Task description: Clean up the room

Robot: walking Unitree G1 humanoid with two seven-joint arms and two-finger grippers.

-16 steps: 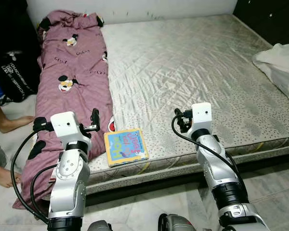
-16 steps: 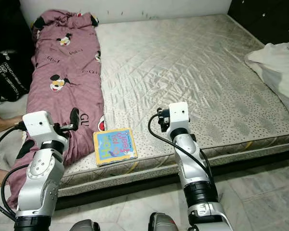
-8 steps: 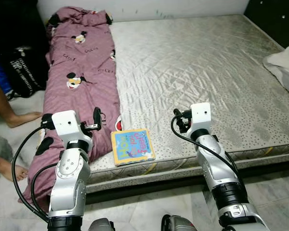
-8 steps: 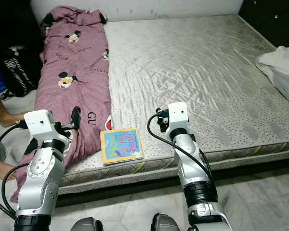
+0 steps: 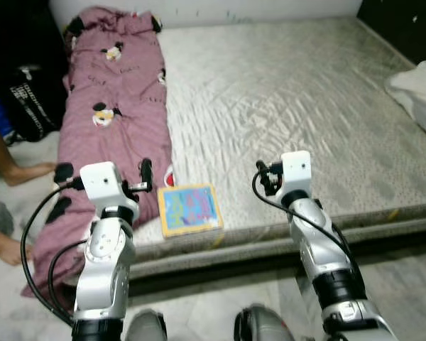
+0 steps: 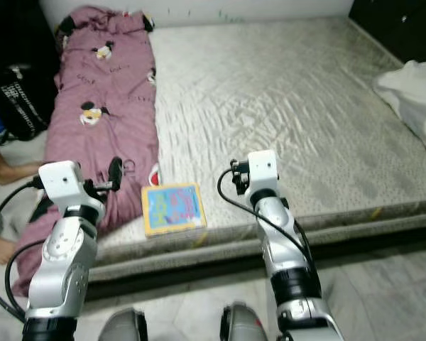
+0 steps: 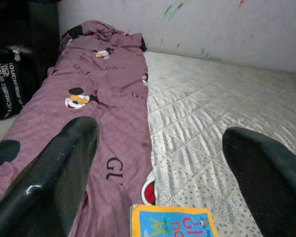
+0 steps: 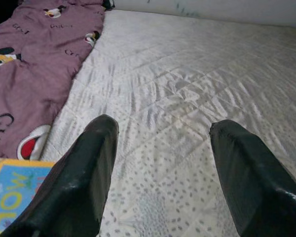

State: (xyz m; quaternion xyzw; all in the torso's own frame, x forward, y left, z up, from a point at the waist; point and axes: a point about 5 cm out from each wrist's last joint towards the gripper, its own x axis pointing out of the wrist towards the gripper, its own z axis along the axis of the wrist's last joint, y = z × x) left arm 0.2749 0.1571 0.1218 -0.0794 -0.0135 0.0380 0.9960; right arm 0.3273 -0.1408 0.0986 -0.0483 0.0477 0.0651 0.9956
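A colourful children's book [image 5: 190, 209] lies flat near the front edge of the bare grey mattress [image 5: 291, 92]. A purple cartoon-print blanket [image 5: 117, 106] stretches along the mattress's left side and hangs over its front corner. My left gripper [image 7: 158, 148] is open, held above the blanket's edge just left of the book, with nothing between its fingers. My right gripper [image 8: 163, 148] is open too, hovering over the mattress to the right of the book [image 8: 12, 197], and holds nothing.
A white cloth bundle [image 5: 419, 85] lies on the mattress's right edge. A black bag [image 5: 28, 99] stands on the floor to the left, and a person's bare legs and feet [image 5: 14, 174] are beside it. Pale tiled floor [image 5: 397, 284] runs along the front of the bed.
The whole picture has shifted and blurred a little, so the camera has moved. Both arms keep the same pose with open grippers. The book and blanket lie where they were.
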